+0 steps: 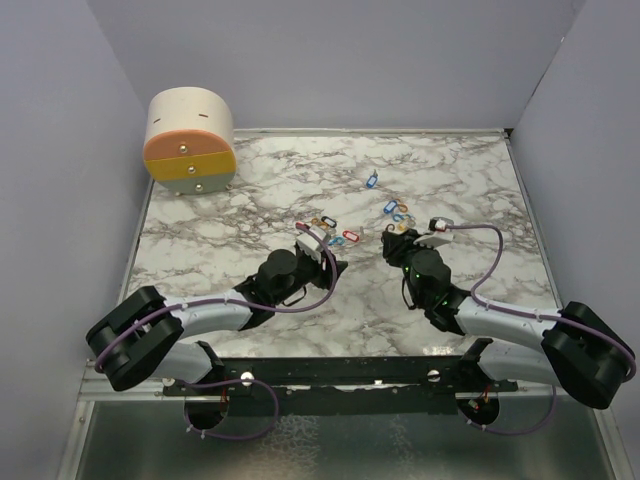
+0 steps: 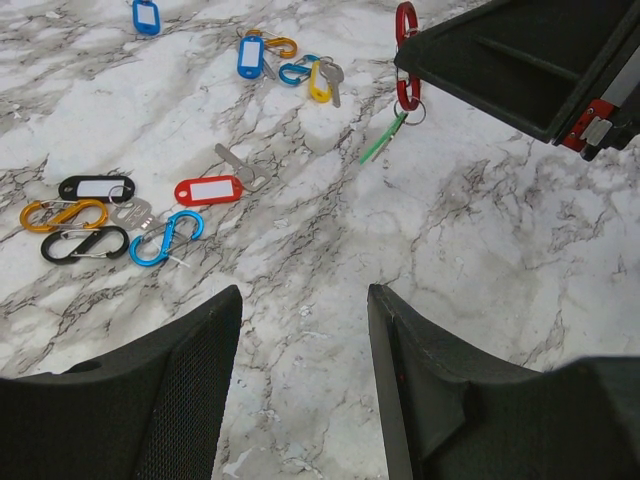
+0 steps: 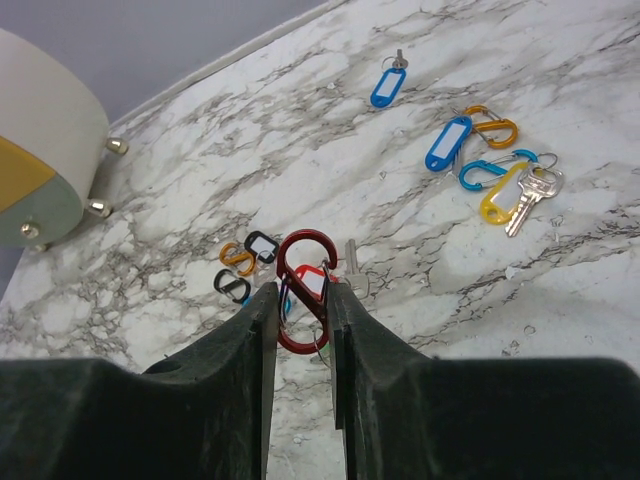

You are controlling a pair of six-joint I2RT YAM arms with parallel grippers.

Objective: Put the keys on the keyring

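Risk at the grip: the right gripper (image 3: pixel 302 312) has only a thin pinch on a rounded wire frame; any loosening, or a sideways nudge while threading, would likely let it twist or drop, and the gate would turn away from the next key
Right gripper: fingers nearly together, clamped on the red carabiner (image 3: pixel 305 238), which stands upright between the pads
Carabiner load: in the left wrist view a green key (image 2: pixel 385 137) and a small ring hang from its lower end, close above the table (image 2: pixel 480 250)
Left gripper (image 2: pixel 305 300): jaws well apart; holds nothing; touches nothing; bare marble below
Risk on the pick: the keys lie flat and are thin, so a grab may skid them or snag a neighbour
Nearest loose key: red key (image 2: pixel 209 190) at 10 o'clock of the left gripper, just beside a blue carabiner (image 2: pixel 165 238)
Further keys: blue key (image 2: pixel 250 55) and yellow key (image 2: pixel 319 82) near 12 o'clock, crowded among other clips
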